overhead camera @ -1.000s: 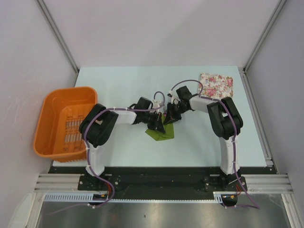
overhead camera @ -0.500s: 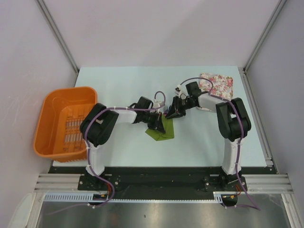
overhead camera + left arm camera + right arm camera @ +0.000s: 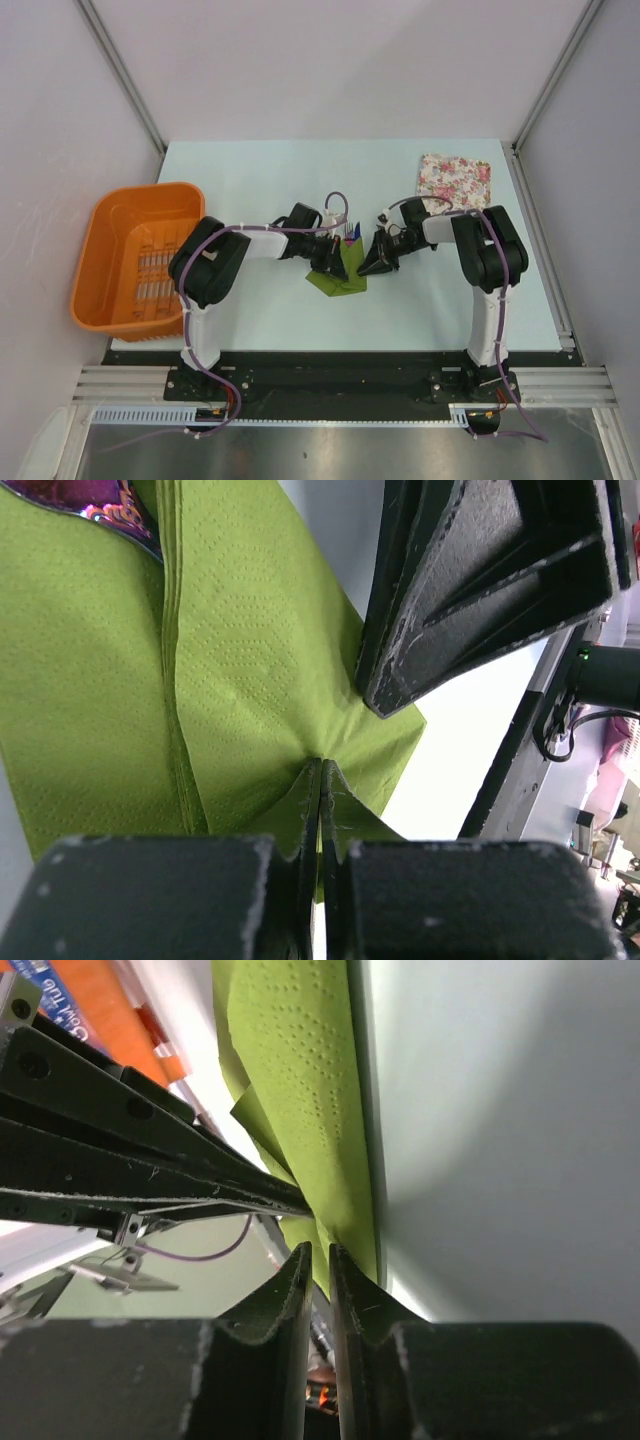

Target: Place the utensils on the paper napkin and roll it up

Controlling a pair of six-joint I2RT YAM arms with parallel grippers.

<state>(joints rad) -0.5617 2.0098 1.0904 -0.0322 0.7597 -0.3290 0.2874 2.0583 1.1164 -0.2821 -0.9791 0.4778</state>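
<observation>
The olive-green paper napkin (image 3: pixel 341 283) lies mid-table, partly folded over the utensils. Only the utensils' ends (image 3: pixel 348 236) poke out at its far side; one dark purple end (image 3: pixel 95 500) shows in the left wrist view. My left gripper (image 3: pixel 330 264) is shut on a pinched fold of the napkin (image 3: pixel 250 660), its tips (image 3: pixel 320 766) pressed together on the paper. My right gripper (image 3: pixel 369 267) sits low at the napkin's right edge (image 3: pixel 300 1060). Its jaws (image 3: pixel 318 1250) stand a narrow slit apart with the paper's corner just at the tips.
An orange basket (image 3: pixel 100 215) stands at the table's left edge. A pink floral pad (image 3: pixel 455 180) lies at the back right. The two grippers are very close together over the napkin; the right one's fingers (image 3: pixel 470 590) fill the left wrist view.
The right gripper moved a little toward the front along the napkin's right edge. The left gripper closed fully on the napkin fold and stayed put.
</observation>
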